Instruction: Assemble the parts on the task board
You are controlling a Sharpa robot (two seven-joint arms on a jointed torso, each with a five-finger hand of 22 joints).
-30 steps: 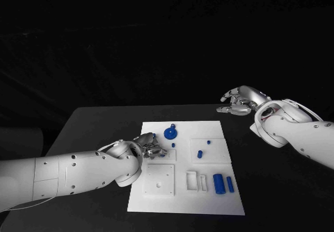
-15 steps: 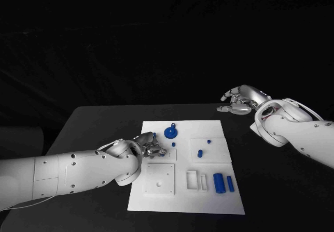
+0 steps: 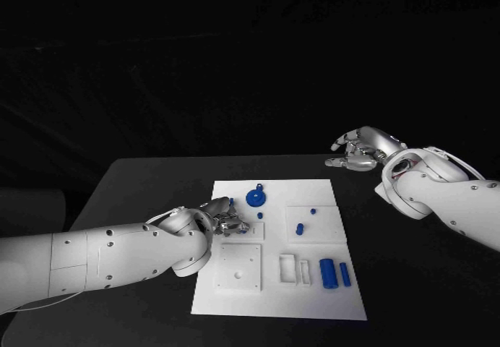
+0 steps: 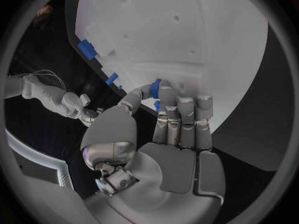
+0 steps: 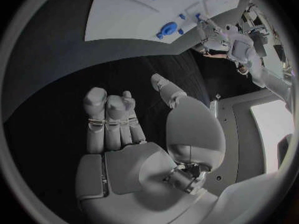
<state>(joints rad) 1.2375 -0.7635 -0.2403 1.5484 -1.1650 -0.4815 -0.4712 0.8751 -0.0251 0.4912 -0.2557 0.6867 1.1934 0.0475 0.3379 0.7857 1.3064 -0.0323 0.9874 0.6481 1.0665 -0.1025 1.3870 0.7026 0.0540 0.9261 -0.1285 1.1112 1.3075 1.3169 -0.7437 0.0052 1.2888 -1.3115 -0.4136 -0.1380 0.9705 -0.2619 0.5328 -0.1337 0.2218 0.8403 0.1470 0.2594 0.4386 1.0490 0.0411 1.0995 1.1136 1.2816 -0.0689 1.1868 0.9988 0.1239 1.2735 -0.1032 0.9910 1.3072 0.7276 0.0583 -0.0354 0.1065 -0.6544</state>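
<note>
1. the black table fills the floor of the scene, with a dark room behind it and nothing else to pick out back there.
2. the task board, a white plate, lies in the middle of the table; it carries raised white blocks and sockets toward its near edge.
3. the left hand sits over the board's left side, just where it was a second ago. its fingers lie together, tips down just above the board, and a small blue part shows between thumb and fingertips. i judge it pinched, being seated into the board, and the lack of movement suggests a slow press rather than a carry.
4. the right hand hangs off the board, far and to the right over the bare table, barely shifted; fingers loosely curled, holding nothing.
5. a blue round knob piece stands on the far part of the board; two blue cylinders lie near the right edge, untouched, so most of the assembly seems left to do.
</note>
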